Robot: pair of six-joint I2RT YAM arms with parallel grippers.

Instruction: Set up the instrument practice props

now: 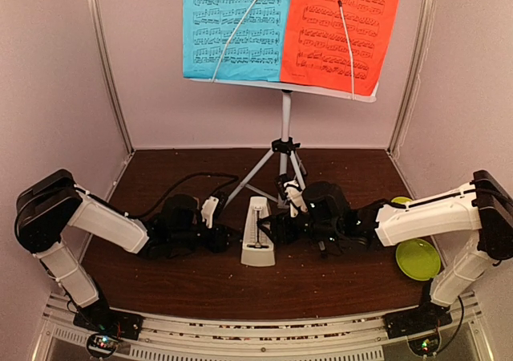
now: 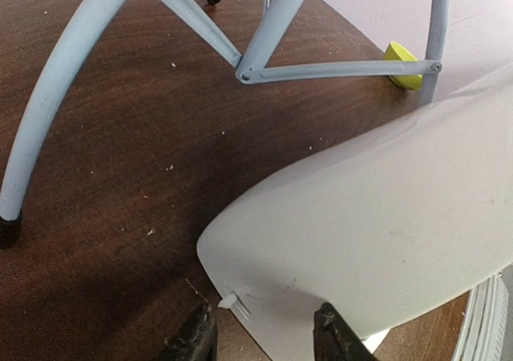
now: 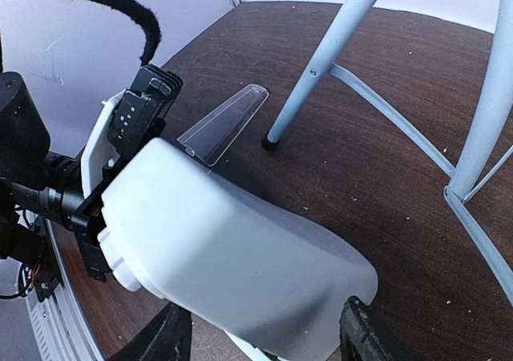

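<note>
Sheets first: the blue music sheet [image 1: 228, 24] and the red-orange music sheet [image 1: 341, 24] sit side by side on the music-stand desk [image 1: 321, 90] at the top of the overhead view. Each is pinned by a thin wire arm [image 1: 236, 36] so it cannot slide off the lip. The tripod legs [image 1: 284, 148] splay on the bench [image 1: 200, 285] below, which keeps the desk steady. That part of the setup looks done to us.

What remains, we judge, is the metronome [image 1: 256, 234]. It sits in the centre of the overhead view, just in front of the tripod's feet, with an arm reaching in from each side of the frame. We take this two-sided approach as a way to steady the light casing while it is placed or adjusted.

The left claw [image 2: 264, 333] is partly closed with the white casing just beyond its fingertips. The right wrist view shows it behind the casing's left end, so we do not read it as grasping the metronome. The right claw [image 3: 264, 337] stands wider, its fingers straddling the casing at the bottom of its own view. One finger seems to touch, but we cannot tell whether it grips or merely brackets.

A clear wedge-shaped cover [image 3: 224, 124] lies flat on the bench beside a tripod foot, apart from both claws.
</note>
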